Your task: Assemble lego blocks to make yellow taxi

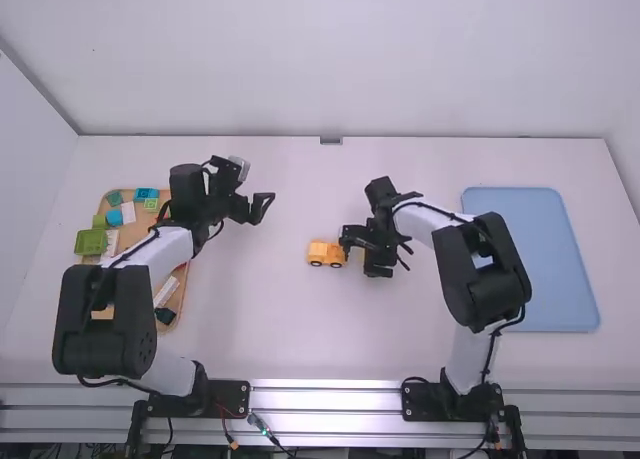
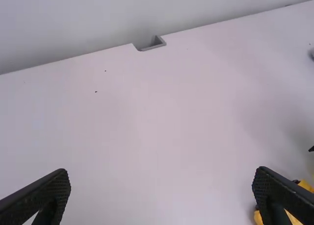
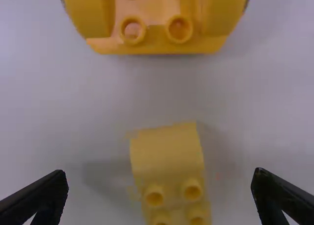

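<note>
My left gripper [image 1: 254, 189] is open over the left-centre table, its fingers [image 2: 161, 175] wide apart with nothing between them. The yellow car piece [image 1: 325, 254] rests on the table at the centre; its studded end [image 3: 159, 41] faces my right gripper, and part of it [image 2: 292, 219] appears behind the right finger of my left gripper. Just right of the car, my right gripper [image 1: 360, 258] is low and open. Between and beyond the spread tips of this gripper [image 3: 160, 177] lies a separate yellow block [image 3: 168, 161] with a smooth raised end and several studs, not touching either finger.
At the far left, a wooden tray [image 1: 174, 297] holds green, blue, white and dark blocks, partly under the left arm. A blue tray [image 1: 545, 264] lies at the right, beside the right arm. A wall closes off the table's far edge.
</note>
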{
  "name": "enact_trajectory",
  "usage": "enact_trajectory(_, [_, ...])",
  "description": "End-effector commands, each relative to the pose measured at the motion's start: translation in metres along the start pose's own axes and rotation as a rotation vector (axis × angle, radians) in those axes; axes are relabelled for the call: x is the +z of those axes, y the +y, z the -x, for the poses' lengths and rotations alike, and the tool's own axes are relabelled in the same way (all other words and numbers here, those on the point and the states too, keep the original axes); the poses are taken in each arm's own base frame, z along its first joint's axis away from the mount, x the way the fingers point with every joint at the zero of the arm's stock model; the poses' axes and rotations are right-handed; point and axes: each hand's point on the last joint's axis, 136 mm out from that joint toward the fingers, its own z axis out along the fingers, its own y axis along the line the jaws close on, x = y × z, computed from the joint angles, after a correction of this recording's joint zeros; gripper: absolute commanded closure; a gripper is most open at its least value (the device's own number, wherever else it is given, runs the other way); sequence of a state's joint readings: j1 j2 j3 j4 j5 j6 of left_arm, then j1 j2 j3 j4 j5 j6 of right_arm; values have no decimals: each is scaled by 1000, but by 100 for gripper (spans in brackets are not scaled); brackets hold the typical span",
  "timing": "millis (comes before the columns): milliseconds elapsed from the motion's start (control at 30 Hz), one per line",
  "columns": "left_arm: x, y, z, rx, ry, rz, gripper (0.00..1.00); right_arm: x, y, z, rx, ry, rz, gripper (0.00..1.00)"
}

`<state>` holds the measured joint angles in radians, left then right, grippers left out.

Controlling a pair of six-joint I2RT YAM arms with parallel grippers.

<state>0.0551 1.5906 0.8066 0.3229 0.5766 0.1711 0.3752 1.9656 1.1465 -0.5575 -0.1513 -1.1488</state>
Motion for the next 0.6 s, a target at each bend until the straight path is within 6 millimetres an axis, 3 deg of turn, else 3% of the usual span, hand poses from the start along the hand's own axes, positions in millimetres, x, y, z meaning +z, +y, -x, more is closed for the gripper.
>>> enact_trajectory(0, [-2, -5, 1, -9, -4, -19, 1, 10, 0, 3, -9, 9, 19, 1])
enact_trajectory(100, [-3, -3, -1, -16, 4, -16, 1, 15, 2, -1, -5, 21, 33, 16])
enact_trajectory(233, [-2, -6, -2, -11, 7, -23, 1, 15, 2, 0, 7, 22, 29, 28])
enact_trajectory(333, [-3, -10, 0, -3, -2, -54, 1, 14, -3, -2, 58, 32, 10, 63])
enact_trajectory(467, [-2, -13, 2, 5, -9, -64, 1, 12, -3, 0, 121, 35, 13, 82])
enact_trajectory(567, [-3, -10, 3, 7, -17, -57, 1, 11, -6, -2, 199, 45, 2, 82])
